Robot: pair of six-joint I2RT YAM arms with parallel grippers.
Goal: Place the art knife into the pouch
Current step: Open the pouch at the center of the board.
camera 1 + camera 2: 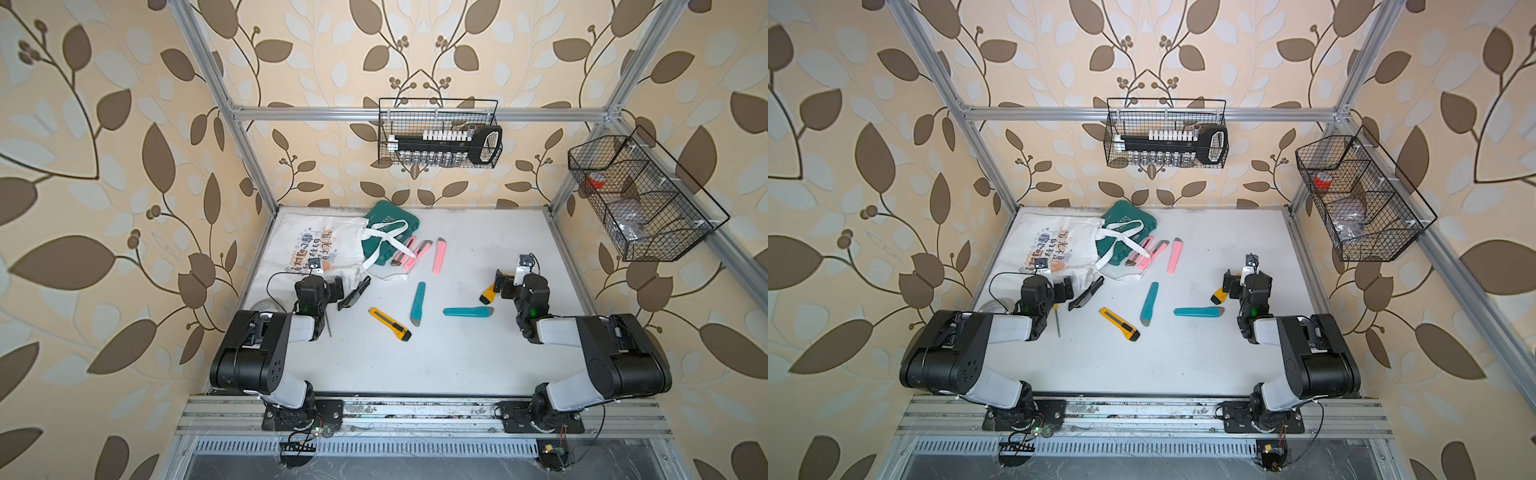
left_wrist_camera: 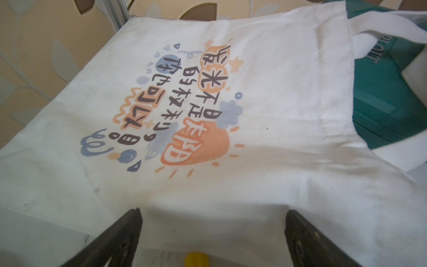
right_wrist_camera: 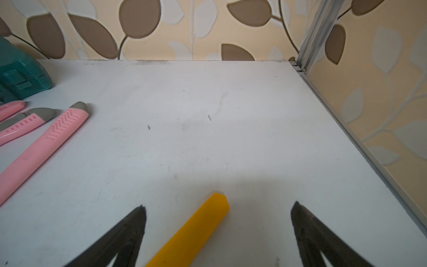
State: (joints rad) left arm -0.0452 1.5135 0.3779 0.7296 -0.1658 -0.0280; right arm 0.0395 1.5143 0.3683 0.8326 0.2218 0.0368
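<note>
- Pouch (image 1: 328, 243) lies flat at the far left corner of the tabletop (image 1: 478, 365), printed side up.
- Its handles (image 1: 384, 232) trail across a green case (image 1: 390, 218) that lies just beside it.
- Left fingers (image 2: 120, 240) are spread wide and grasp nothing. They hover over the near edge of the pouch, and in the left wrist view white cloth fills the gap between them.
- Right fingers (image 3: 129, 226) are likewise spread wide and hold nothing. They straddle one end of a yellow knife (image 1: 487, 296) on the right side of the tabletop. In the right wrist view the knife lies between them, clear of both.
- A second yellow knife (image 1: 390, 324) lies near the middle, toward the front edge.
- Two teal knives sit between the two yellow ones. One (image 1: 418, 303) points roughly front to back, and the other (image 1: 467, 311) lies crosswise.
- Three pink knives lie further back. Two (image 1: 405, 251) are close together against the edge of the case, where a handle loops beside them. The third (image 1: 439, 255) lies apart, just to their right.
- A black knife (image 1: 354, 293) rests at the near corner of the pouch, just beside the left arm.
- A screwdriver (image 1: 1057, 322) lies beside the left wrist.
- Every knife seen lies on the tabletop, outside the pouch.
</note>
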